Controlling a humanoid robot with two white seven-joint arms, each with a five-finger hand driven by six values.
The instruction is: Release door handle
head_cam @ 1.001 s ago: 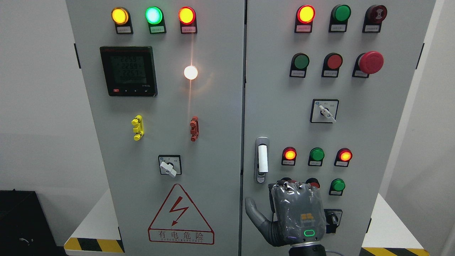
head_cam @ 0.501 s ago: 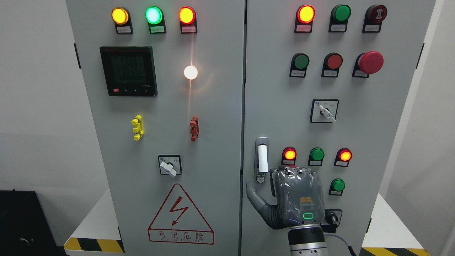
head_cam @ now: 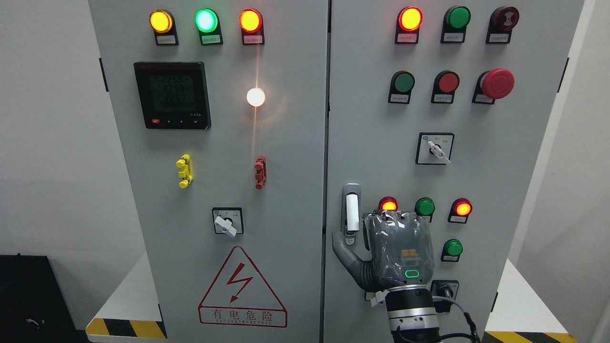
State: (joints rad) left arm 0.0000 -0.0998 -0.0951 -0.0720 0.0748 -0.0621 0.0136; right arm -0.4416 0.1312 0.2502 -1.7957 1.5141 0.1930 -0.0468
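The door handle [head_cam: 351, 209] is a silver plate with an upright white lever and a keyhole at its foot, set at the left edge of the right cabinet door [head_cam: 371, 119]. My right hand [head_cam: 366, 229] rises from the bottom edge, its grey back towards me, just right of and below the handle. The thumb [head_cam: 339, 242] is spread out to the left, beside the keyhole. The hand is open and holds nothing; the white lever stands free above it. The hand covers part of the buttons behind it. My left arm does not show.
The right door carries lit red lamps [head_cam: 462, 208], green buttons [head_cam: 424, 206], a selector switch [head_cam: 434, 148] and a red mushroom stop button [head_cam: 496, 83]. The left door [head_cam: 286, 143] has a meter [head_cam: 172, 95], a switch [head_cam: 227, 221] and a warning triangle [head_cam: 242, 288].
My right hand has moved upward along the right door, from below the handle to beside its lower end. The thumb now sits level with the keyhole. The handle has not moved.
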